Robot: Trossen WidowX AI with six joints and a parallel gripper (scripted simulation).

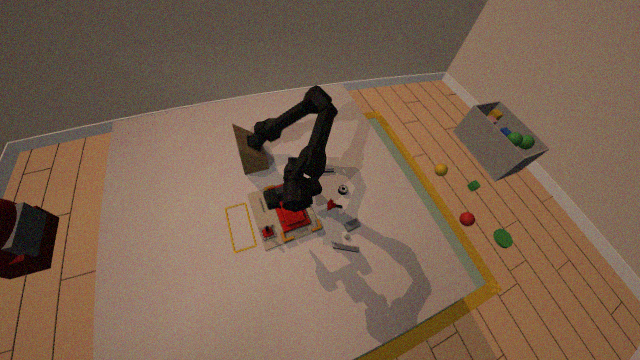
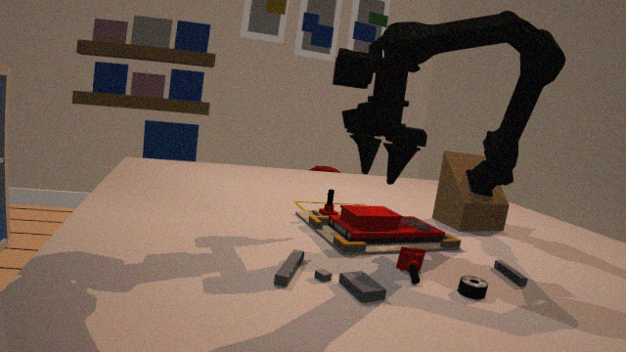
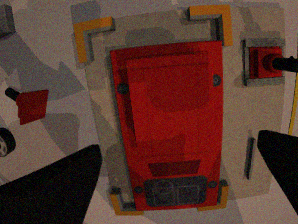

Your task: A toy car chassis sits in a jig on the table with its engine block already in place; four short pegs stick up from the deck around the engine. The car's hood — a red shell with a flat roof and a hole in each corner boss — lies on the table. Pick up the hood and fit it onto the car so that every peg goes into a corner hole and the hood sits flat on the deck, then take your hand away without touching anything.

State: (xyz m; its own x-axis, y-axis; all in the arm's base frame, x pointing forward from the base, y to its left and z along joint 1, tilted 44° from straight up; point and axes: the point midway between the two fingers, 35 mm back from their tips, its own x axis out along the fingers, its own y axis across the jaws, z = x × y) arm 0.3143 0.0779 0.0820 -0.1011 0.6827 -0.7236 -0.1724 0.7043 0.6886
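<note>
The red hood (image 2: pixel 370 217) (image 3: pixel 170 105) rests on the car chassis (image 2: pixel 421 235), its raised roof looking about level in the exterior view. In the wrist view, dark round spots show near the red car's four corners; whether every peg is fully in its hole is too small to tell. The chassis lies in the tan jig (image 3: pixel 233 125) (image 1: pixel 258 200) between orange corner brackets. A grey panel (image 3: pixel 175 191) shows at one end of the car. My gripper (image 2: pixel 378 178) (image 3: pixel 180 147) is open and empty, well above the car, touching nothing.
A red piece with a black post (image 2: pixel 329 210) (image 3: pixel 263 62) stands in a holder on the jig. Another red piece (image 2: pixel 411 259) (image 3: pixel 33 106), a wheel (image 2: pixel 472 286) (image 1: pixel 343 189) and several grey blocks (image 2: pixel 362 286) lie beside the jig. A brown wedge (image 2: pixel 469 215) stands by the arm's base.
</note>
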